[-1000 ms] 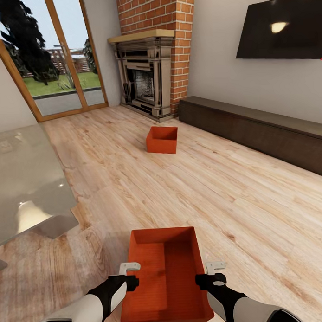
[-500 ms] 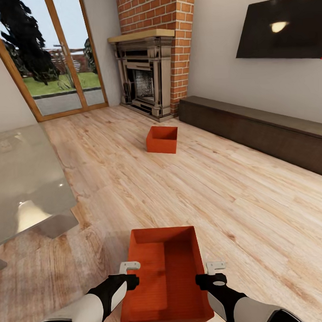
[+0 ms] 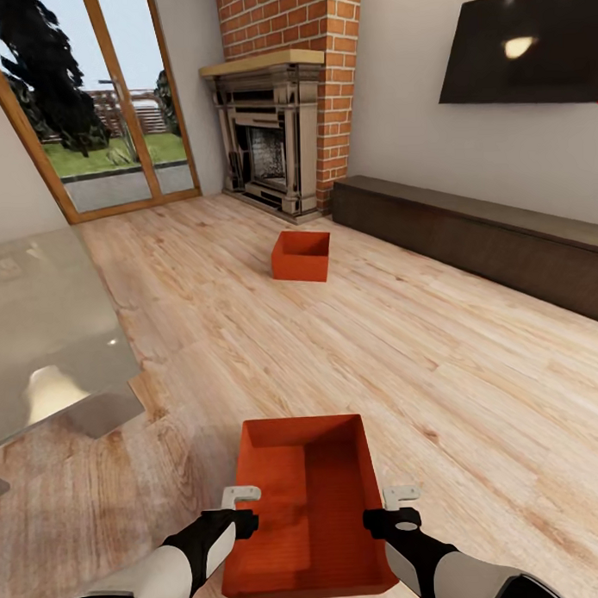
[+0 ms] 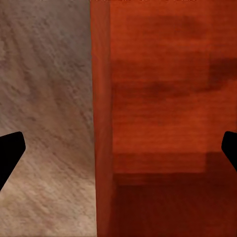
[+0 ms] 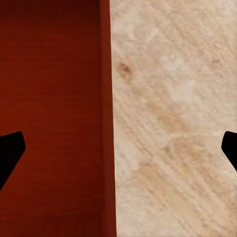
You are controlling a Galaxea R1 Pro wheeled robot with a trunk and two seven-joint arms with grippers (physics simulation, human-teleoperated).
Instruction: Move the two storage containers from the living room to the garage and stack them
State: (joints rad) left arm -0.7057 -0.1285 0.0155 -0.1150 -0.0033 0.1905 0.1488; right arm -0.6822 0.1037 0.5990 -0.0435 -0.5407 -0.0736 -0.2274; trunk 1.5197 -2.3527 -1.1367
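Light wood-plank flooring [image 3: 439, 346] underfoot, brick fireplace [image 3: 280, 119] ahead, long dark cabinet [image 3: 487, 241] along the wall under a black screen [image 3: 523, 50], glass doors [image 3: 94, 108] at far left, grey tabletop [image 3: 42, 334] close by on the left. Near orange-red tub [image 3: 310, 505] right in front, between both arms; far tub [image 3: 301, 257] out on the planks before the fireplace, well apart from the near one. Left gripper [image 4: 118, 150] spread wide, straddling the near tub's left wall, one finger outside over the planks, one inside. Right gripper [image 5: 118, 150] likewise spread wide across the right wall. Neither clamped on the wall.
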